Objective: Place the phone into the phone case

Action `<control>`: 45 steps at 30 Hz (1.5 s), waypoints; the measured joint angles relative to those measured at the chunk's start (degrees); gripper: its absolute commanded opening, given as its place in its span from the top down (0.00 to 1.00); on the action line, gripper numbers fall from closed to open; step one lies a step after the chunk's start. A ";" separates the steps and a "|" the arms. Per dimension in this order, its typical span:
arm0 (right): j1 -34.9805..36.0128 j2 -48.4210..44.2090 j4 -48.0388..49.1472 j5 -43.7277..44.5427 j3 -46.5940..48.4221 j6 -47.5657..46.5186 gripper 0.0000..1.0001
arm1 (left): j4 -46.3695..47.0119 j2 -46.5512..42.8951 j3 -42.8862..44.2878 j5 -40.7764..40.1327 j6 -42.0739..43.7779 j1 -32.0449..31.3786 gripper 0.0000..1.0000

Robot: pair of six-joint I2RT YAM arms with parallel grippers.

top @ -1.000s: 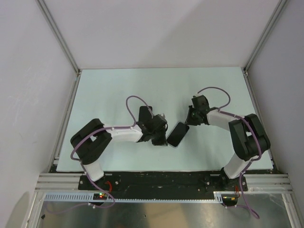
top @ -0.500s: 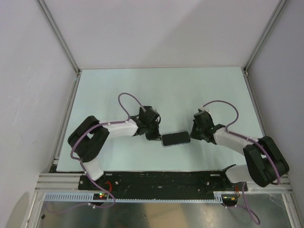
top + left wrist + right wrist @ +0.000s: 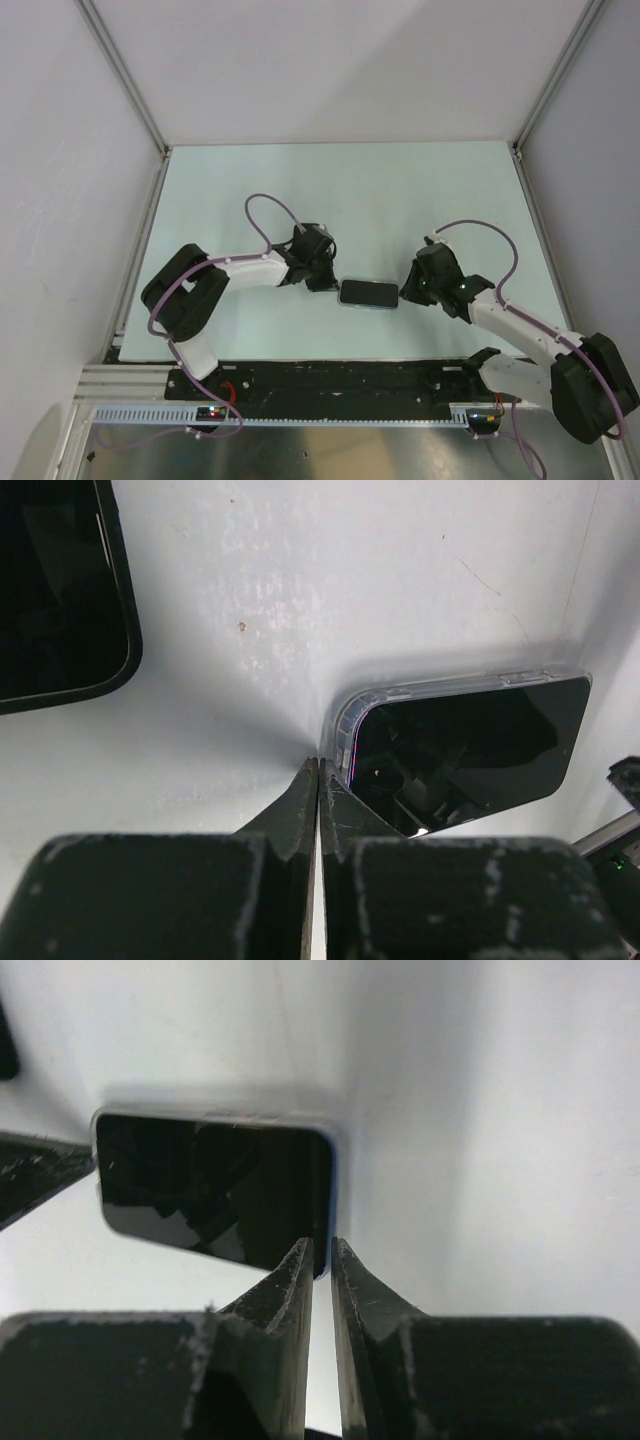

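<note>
A black phone (image 3: 368,293) lies flat and level on the white table, screen up. It sits inside the clear phone case, whose see-through rim (image 3: 400,692) shows round its end and long edge in the left wrist view. My left gripper (image 3: 330,284) is shut, its tips (image 3: 318,765) touching the case's left corner. My right gripper (image 3: 405,292) is at the phone's right end. Its fingers stand a thin slit apart, with its tips (image 3: 322,1250) at the phone's edge (image 3: 215,1185); they hold nothing.
A second black phone (image 3: 60,580) lies on the table beyond my left gripper; the left arm hides it in the top view. The table (image 3: 400,190) is walled by white panels at the back and both sides.
The phone has turned from slanted to level and settled flat. The right arm has swung outward to the phone's right end. The left gripper has stayed at its left end.
</note>
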 measured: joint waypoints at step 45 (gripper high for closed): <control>12.35 2.82 -3.63 8.68 0.46 6.67 0.83 | 0.98 -4.31 -3.21 -0.02 -0.07 -0.74 0.99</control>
